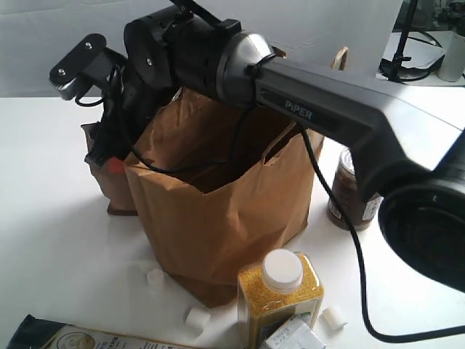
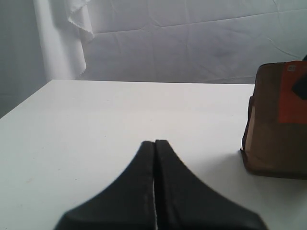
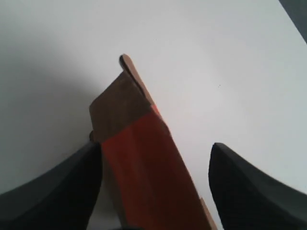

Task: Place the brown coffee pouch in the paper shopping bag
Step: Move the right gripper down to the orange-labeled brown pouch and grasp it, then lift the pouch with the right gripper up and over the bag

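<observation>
The paper shopping bag [image 1: 218, 211] stands open and upright in the middle of the white table. The brown coffee pouch [image 1: 109, 185] stands upright just behind the bag's left side, largely hidden by it. My right arm reaches across over the bag's mouth. My right gripper [image 1: 104, 154] hangs over the pouch top. In the right wrist view the right gripper [image 3: 154, 143] is open, its fingers on either side of the pouch [image 3: 144, 158] and its orange-red label. My left gripper [image 2: 155, 142] is shut on nothing, well above the table, with the pouch [image 2: 276, 129] off to one side.
A jar of yellow grains with a white cap [image 1: 280, 291] stands in front of the bag. A dark brown can [image 1: 349, 193] stands at the bag's right. A dark flat package with a cream label [image 1: 65, 338] lies at the front left. Small white cubes [image 1: 196, 318] are scattered near the bag's base.
</observation>
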Action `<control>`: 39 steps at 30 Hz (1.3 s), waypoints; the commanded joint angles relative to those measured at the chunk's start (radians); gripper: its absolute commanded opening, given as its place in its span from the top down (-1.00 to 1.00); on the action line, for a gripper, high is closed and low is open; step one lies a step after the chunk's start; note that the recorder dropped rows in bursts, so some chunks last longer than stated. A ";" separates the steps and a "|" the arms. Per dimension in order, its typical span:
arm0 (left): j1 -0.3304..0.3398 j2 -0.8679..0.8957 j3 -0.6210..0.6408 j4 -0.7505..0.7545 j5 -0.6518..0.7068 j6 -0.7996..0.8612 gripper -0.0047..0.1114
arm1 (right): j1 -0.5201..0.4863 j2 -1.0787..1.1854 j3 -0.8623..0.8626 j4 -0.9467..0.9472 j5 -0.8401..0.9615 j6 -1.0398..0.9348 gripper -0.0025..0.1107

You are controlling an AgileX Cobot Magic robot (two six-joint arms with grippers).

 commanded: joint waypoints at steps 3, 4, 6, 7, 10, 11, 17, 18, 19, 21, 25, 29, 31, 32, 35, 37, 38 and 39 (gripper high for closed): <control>0.004 -0.003 0.004 0.005 -0.002 -0.003 0.92 | -0.018 0.025 -0.005 -0.011 -0.013 0.009 -0.03; 0.004 -0.003 0.004 0.005 -0.002 -0.003 0.92 | -0.018 0.026 -0.005 -0.011 -0.013 0.009 0.01; 0.004 -0.003 0.004 0.005 -0.002 -0.003 0.92 | -0.021 0.029 -0.005 -0.011 -0.013 0.009 0.18; 0.004 -0.003 0.004 0.005 -0.002 -0.003 0.92 | -0.021 0.029 -0.005 -0.011 -0.015 0.009 0.29; 0.004 -0.003 0.004 0.005 -0.002 -0.003 0.92 | -0.021 0.029 -0.005 -0.011 -0.021 0.005 0.74; 0.004 -0.003 0.004 0.005 -0.002 -0.003 0.92 | -0.021 0.027 -0.005 -0.011 -0.023 0.005 0.87; 0.004 -0.003 0.004 0.005 -0.002 -0.003 0.92 | -0.017 -0.001 -0.005 -0.013 -0.064 0.005 0.96; 0.004 -0.003 0.004 0.005 -0.002 -0.003 0.92 | -0.017 -0.017 -0.005 -0.013 -0.078 0.005 0.96; 0.004 -0.003 0.004 0.005 -0.002 -0.003 0.92 | -0.010 -0.047 -0.005 -0.013 -0.103 0.005 0.96; 0.004 -0.003 0.004 0.005 -0.002 -0.003 0.92 | -0.001 -0.085 -0.005 -0.005 -0.128 0.005 0.96; 0.004 -0.003 0.004 0.005 -0.002 -0.003 0.92 | 0.023 -0.167 -0.005 0.012 -0.136 0.002 0.96; 0.004 -0.003 0.004 0.005 -0.002 -0.003 0.92 | 0.046 -0.230 -0.005 0.014 -0.138 0.001 0.96; 0.004 -0.003 0.004 0.005 -0.002 -0.003 0.92 | 0.058 -0.257 -0.005 0.014 -0.138 0.001 0.96; 0.004 -0.003 0.004 0.005 -0.002 -0.003 0.92 | 0.063 -0.271 -0.005 0.014 -0.140 0.001 0.96; 0.004 -0.003 0.004 0.005 -0.002 -0.003 0.92 | 0.083 -0.329 -0.005 0.016 -0.136 0.001 0.96; 0.004 -0.003 0.004 0.005 -0.002 -0.003 0.92 | 0.092 -0.362 -0.005 0.016 -0.121 0.001 0.96; 0.004 -0.003 0.004 0.005 -0.002 -0.003 0.92 | 0.096 -0.374 -0.005 0.016 -0.112 0.001 0.96; 0.004 -0.003 0.004 0.005 -0.002 -0.003 0.92 | 0.096 -0.392 -0.005 0.016 -0.100 0.001 0.96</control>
